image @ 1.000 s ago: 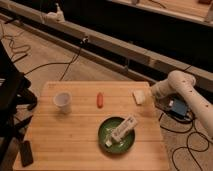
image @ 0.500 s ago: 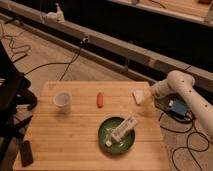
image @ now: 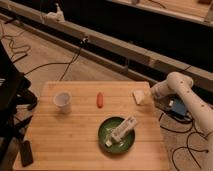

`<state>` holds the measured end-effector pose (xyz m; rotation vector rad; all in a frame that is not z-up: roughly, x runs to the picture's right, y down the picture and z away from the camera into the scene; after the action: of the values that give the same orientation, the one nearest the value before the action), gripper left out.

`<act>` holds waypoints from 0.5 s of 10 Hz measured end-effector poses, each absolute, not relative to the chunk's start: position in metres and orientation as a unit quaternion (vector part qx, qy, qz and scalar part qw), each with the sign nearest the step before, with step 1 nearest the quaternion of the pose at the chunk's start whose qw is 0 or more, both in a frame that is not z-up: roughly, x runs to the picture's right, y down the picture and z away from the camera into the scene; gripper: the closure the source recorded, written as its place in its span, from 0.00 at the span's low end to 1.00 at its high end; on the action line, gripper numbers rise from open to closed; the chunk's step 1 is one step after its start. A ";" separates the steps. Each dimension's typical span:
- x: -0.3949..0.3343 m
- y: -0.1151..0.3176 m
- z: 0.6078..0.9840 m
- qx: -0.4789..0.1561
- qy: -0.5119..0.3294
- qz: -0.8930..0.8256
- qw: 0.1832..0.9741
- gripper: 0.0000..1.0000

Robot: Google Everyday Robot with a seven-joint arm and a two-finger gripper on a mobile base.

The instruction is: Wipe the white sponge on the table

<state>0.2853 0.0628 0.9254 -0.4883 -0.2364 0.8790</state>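
The white sponge (image: 138,97) lies flat near the right edge of the light-wood table (image: 75,130), towards the far side. My gripper (image: 149,96) is at the table's right edge, right beside the sponge but still above the table, not yet touching it. The white arm (image: 186,92) reaches in from the right.
A white paper cup (image: 62,101) stands at the left. A small orange-red object (image: 99,99) lies in the middle. A green plate (image: 116,135) holds a long white object (image: 122,130). A dark object (image: 25,152) lies at the front left corner. Cables and a blue object (image: 178,107) lie on the floor to the right.
The arm has edged slightly left towards the sponge. The sponge and the other objects have not moved.
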 end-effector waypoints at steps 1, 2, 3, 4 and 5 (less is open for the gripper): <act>0.284 0.065 0.930 -0.235 -0.110 0.423 0.868 0.20; 0.280 0.068 0.932 -0.239 -0.110 0.425 0.866 0.20; 0.274 0.072 0.934 -0.246 -0.113 0.429 0.862 0.20; 0.270 0.073 0.935 -0.250 -0.116 0.431 0.859 0.20; 0.267 0.075 0.936 -0.253 -0.118 0.433 0.857 0.20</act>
<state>0.2667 0.0748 0.9360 -0.5310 -0.2474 0.9103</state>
